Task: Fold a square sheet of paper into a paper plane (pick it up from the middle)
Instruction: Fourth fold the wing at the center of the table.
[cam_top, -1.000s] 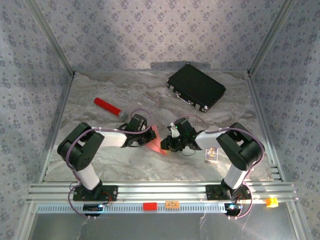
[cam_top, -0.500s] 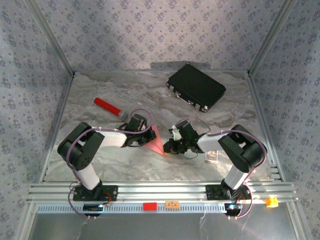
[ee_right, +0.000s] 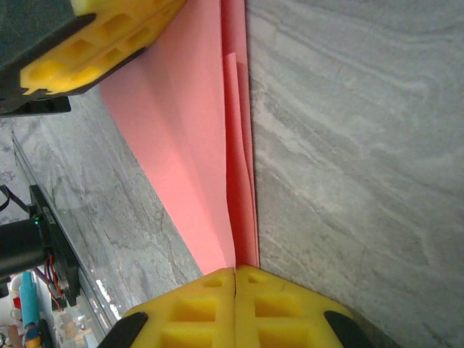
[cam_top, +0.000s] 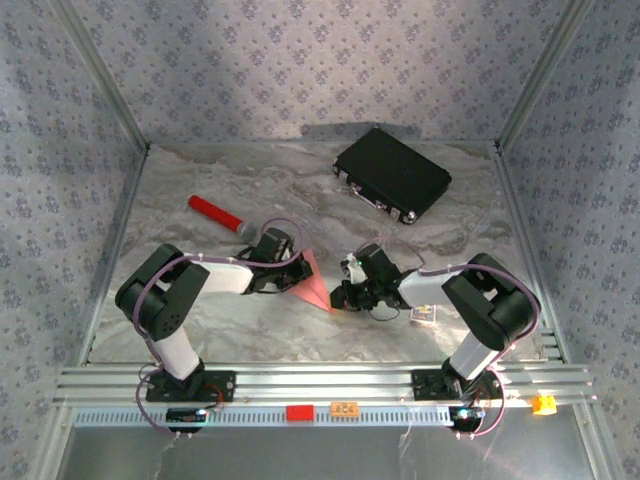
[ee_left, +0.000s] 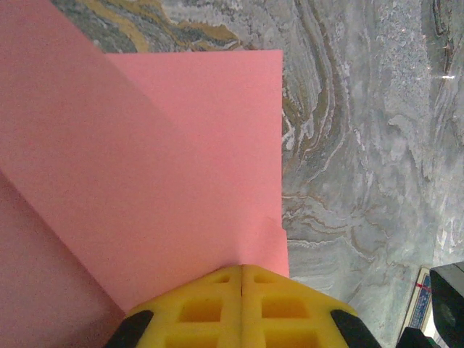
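Left gripper [ee_left: 241, 268] pinches the smooth, creased salmon-pink paper [ee_left: 181, 159], a narrow pointed wedge; right gripper [ee_right: 235, 270] clamps its tip. Marbled tabletop [ee_left: 362, 145] beside it lies bare.

The pink paper [cam_top: 312, 280] is lying in the middle of the table, a bit to the near side. It is sitting folded into a thin triangle, wide at the far end and pointing near. Its flaps are lying on top of each other along one straight edge.

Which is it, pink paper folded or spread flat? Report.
Folded. The pink paper shows overlapping layers and a crease, narrowing to a point.
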Controlling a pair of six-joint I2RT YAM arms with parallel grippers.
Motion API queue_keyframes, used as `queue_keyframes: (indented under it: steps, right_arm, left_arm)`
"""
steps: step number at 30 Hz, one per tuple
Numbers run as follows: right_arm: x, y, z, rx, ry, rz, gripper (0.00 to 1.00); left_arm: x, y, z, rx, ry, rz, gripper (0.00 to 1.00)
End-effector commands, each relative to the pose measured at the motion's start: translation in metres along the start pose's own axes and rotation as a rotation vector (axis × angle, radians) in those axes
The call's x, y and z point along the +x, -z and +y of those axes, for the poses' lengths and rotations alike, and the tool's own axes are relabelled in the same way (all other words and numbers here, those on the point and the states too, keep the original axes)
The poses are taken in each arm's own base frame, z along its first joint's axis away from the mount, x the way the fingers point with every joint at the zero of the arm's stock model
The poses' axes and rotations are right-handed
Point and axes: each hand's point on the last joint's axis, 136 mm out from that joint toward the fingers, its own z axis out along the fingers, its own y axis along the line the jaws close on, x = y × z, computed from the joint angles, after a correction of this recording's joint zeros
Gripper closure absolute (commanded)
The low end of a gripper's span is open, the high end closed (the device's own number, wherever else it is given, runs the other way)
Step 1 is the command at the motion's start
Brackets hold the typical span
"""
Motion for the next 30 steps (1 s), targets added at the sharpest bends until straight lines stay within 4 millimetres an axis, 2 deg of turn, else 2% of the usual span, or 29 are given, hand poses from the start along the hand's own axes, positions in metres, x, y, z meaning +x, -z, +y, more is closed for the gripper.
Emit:
queue_keyframes:
  steps: [1, 4, 9, 16, 23, 28, 30]
  right_arm:
    - [0.030, 0.000, -0.027, 0.079, -0.072, 0.081, 0.91]
    - [0.029, 0.003, -0.022, 0.070, -0.065, 0.076, 0.86]
    - [0.031, 0.008, -0.026, 0.098, -0.061, 0.071, 0.85]
    - [0.040, 0.004, -0.036, 0.109, -0.084, 0.096, 0.95]
    - [0.036, 0.012, -0.032, 0.115, -0.080, 0.073, 0.87]
    - [0.042, 0.010, -0.036, 0.103, -0.095, 0.091, 0.94]
    - [0.040, 0.010, -0.034, 0.097, -0.098, 0.087, 0.94]
  left_arm:
    - [0.008, -0.004, 0.038, -0.114, 0.016, 0.014, 0.96]
    - [0.008, -0.004, 0.038, -0.113, 0.015, 0.014, 0.96]
    - [0.008, -0.004, 0.038, -0.112, 0.014, 0.014, 0.97]
    - [0.008, -0.003, 0.039, -0.112, 0.017, 0.013, 0.97]
    - [0.008, -0.003, 0.038, -0.112, 0.016, 0.013, 0.97]
    - [0.008, -0.003, 0.038, -0.111, 0.015, 0.013, 0.97]
    - [0.008, -0.003, 0.038, -0.111, 0.016, 0.012, 0.97]
